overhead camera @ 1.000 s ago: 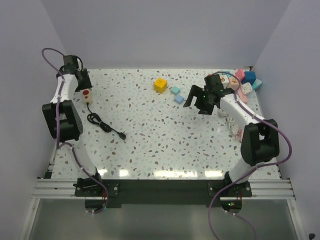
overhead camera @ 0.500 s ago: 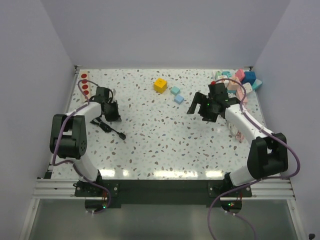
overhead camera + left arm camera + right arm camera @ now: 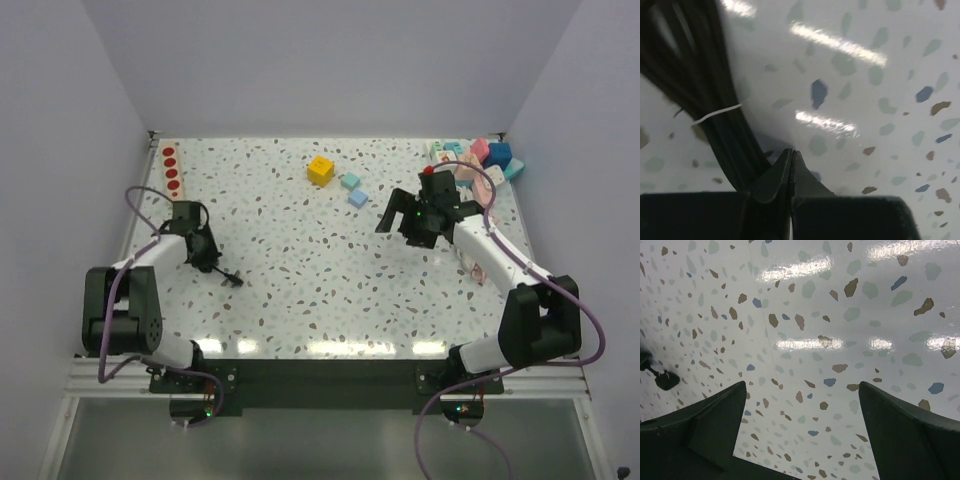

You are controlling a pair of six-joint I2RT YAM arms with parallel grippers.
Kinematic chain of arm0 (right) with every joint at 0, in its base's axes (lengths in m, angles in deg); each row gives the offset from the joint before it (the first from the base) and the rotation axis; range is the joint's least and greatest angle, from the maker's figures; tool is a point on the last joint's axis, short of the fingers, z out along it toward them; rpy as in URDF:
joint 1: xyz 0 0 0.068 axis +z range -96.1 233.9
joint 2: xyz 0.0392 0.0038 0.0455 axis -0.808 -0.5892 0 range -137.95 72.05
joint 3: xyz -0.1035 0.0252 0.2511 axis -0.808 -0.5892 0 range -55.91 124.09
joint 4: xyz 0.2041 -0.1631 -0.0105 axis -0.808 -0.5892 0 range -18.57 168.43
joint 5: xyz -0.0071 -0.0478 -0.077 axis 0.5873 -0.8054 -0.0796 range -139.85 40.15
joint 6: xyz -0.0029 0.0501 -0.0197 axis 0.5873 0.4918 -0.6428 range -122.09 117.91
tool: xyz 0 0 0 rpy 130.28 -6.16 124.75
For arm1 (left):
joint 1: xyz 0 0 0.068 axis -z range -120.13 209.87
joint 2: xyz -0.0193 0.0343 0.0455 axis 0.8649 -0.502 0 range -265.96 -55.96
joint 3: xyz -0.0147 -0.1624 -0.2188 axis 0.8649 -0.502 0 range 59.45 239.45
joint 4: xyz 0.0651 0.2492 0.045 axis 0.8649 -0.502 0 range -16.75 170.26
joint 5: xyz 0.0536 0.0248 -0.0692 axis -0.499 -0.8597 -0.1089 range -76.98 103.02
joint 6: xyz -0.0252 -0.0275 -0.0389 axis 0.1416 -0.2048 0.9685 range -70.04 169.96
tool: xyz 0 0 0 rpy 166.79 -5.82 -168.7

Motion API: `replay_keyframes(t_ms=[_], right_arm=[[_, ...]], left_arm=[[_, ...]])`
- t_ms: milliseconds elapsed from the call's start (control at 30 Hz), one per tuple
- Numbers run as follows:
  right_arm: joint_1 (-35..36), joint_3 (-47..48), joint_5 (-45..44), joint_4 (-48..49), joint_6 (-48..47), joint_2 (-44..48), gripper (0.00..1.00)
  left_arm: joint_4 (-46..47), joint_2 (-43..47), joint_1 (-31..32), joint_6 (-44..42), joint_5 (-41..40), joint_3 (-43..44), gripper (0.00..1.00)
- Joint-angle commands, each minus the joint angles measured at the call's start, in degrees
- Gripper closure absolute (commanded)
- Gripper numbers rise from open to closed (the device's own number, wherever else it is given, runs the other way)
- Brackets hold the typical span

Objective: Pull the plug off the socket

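Left claw [image 3: 791,156] pinched closed beside the black cord [image 3: 710,100], right claw [image 3: 802,386] wide.

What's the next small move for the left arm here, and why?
Probably keep the left gripper shut and go on pushing the black cable to the left and toward the front. In the wrist view its jaws meet with nothing between them, while the cable runs just beside them. Overhead, the plug lies on the table, apart from the power strip.
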Motion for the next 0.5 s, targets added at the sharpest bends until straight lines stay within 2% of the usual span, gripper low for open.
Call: replay_keyframes(t_ms=[0, 67, 200, 267, 400, 467], right_arm=[[0.11, -0.61, -1.67, 1.41, -0.91, 1.69, 0.02], [-0.07, -0.53, -1.33, 1.49, -1.09, 1.16, 0.02], [-0.24, 0.26, -1.06, 1.58, -1.35, -0.16, 0.02], [-0.50, 0.79, -0.89, 1.41, -1.35, -1.21, 0.02], [-1.47, 2.98, -1.23, 0.09, -1.44, -2.44, 0.02], [-2.09, 3.51, -1.58, -1.05, -1.35, -2.45, 0.02]], left_arm=[[-5.19, 9.21, -4.20, -0.49, -8.44, -6.26, 1.00], [-6.52, 14.82, -7.36, -0.74, -7.67, -6.62, 1.00], [-9.16, 19.86, -10.09, 0.13, -15.30, -5.39, 1.00], [-9.51, 17.77, -13.95, -0.04, -15.05, -4.52, 1.00], [-9.34, 12.49, -16.60, 2.40, -17.58, -4.07, 1.00], [-8.64, 10.30, -18.44, 2.51, -16.29, -4.34, 1.00]])
